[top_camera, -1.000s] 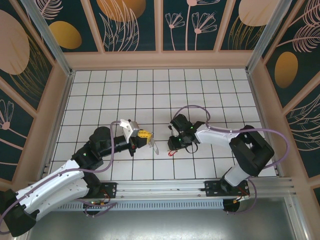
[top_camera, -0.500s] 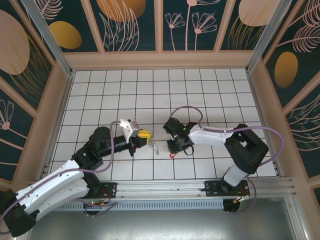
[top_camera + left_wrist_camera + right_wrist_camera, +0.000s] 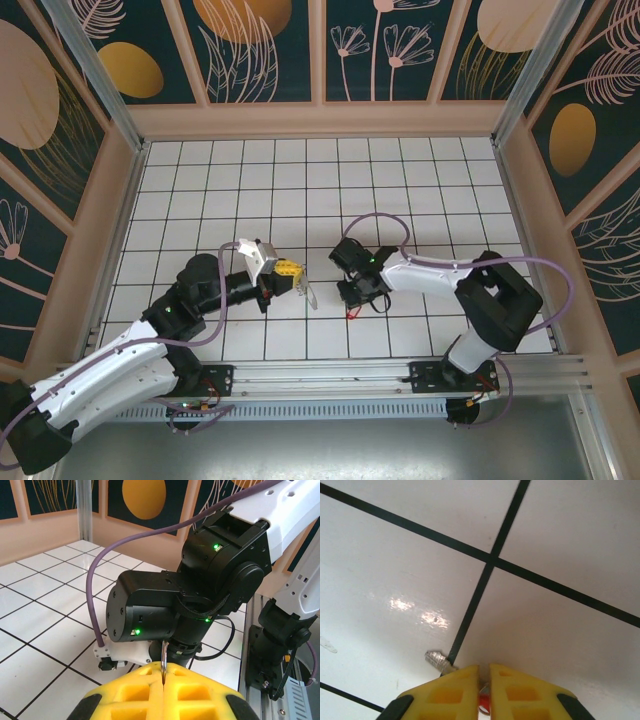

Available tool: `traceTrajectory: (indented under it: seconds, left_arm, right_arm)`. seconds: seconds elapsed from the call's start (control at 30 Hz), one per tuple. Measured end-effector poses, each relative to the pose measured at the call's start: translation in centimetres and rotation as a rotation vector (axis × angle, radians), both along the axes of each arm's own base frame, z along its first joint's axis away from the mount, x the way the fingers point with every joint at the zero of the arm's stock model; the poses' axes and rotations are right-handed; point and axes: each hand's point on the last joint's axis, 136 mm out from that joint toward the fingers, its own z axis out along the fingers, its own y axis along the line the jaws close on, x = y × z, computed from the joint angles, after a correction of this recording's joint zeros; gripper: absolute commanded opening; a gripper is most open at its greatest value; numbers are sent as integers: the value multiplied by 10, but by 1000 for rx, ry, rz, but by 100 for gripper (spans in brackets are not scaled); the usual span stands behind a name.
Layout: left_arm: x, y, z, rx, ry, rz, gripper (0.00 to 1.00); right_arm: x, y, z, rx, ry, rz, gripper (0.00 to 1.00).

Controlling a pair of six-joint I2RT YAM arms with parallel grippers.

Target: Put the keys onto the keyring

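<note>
My left gripper (image 3: 296, 276) hovers left of centre, its yellow fingers shut on the keyring (image 3: 311, 295), which hangs from its tip. In the left wrist view the gripper (image 3: 163, 674) pinches the thin metal keyring (image 3: 164, 655) edge-on, with the right arm's black wrist just behind it. My right gripper (image 3: 352, 303) points down at the floor a tile to the right. Seen from the right wrist, the gripper (image 3: 484, 672) is still partly open around the key (image 3: 437, 658). The key's red tag (image 3: 484, 705) sits between the fingers and its silvery blade sticks out to the left, lying on the tile.
The white tiled floor (image 3: 300, 190) stretches open behind both arms. Tan walls (image 3: 320, 120) enclose it on three sides, and a metal rail (image 3: 330, 375) carrying the arm bases runs along the near edge. A purple cable (image 3: 375, 222) loops over the right wrist.
The right gripper's fingers have closed partway around the key's red tag on the floor after a small shift of the wrist. The left arm has held still with the keyring.
</note>
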Motion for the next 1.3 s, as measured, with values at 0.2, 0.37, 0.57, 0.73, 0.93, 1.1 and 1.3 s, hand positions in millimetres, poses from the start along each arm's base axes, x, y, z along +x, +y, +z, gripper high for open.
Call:
traceTrajectory:
  seconds: [0.2,0.37,0.57,0.73,0.93,1.1,1.3]
  left_arm:
    - [0,0,0,0,0,0,0]
    - [0,0,0,0,0,0,0]
    - [0,0,0,0,0,0,0]
    - [0,0,0,-1,0,0,0]
    - [0,0,1,-2,-2,0,0]
    - [0,0,1,-2,-2,0,0]
    - [0,0,1,-2,-2,0,0]
  right_arm:
    - [-2,-6,4,-1,-3,-10,12]
    - [-6,-11,10,8,-7,-23,29]
    - [-9,-15,13,22,-7,-50,39]
    - [-14,-16,8,14,6,-49,39]
    - [-17,-16,-1,-13,26,-40,37]
    - [-16,-15,-1,-11,23,-35,26]
    - [-14,-12,0,-9,13,-21,18]
